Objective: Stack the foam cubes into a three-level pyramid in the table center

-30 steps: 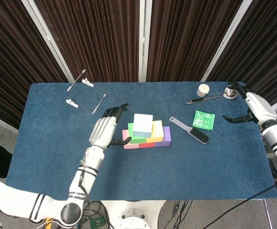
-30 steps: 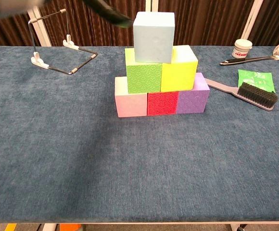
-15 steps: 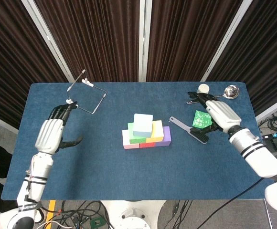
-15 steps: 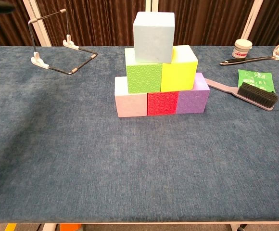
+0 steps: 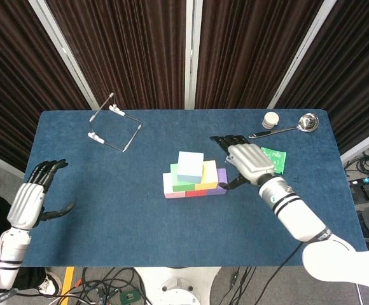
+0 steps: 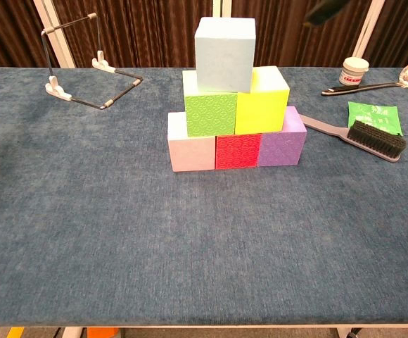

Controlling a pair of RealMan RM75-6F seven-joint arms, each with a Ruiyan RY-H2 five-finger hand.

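Setting: dark curtains behind a blue-covered bench (image 6: 84, 232).

Item, centre of frame: foam pyramid, three levels.
- Base: pink cube (image 6: 190, 144), red cube (image 6: 237, 151), purple cube (image 6: 282, 139), side by side and touching.
- Middle: green cube (image 6: 210, 113), yellow cube (image 6: 262, 100).
- Top: pale blue cube (image 6: 224, 54), sitting slightly left of centre.

Status: by appearance the stack is complete; at most a small nudge to square it up remains.

Left robot hand (image 5: 33, 198): far left edge of the head view, fingers spread, holding nothing.
Right robot hand (image 5: 248, 162): just right of the pyramid, fingers extended, empty; contact with the cubes cannot be told.

Other: wire stand (image 6: 84, 67) upper left; brush (image 6: 362, 135), green packet (image 6: 374, 115), spoon (image 6: 387, 79), small jar (image 6: 354, 70) at right.
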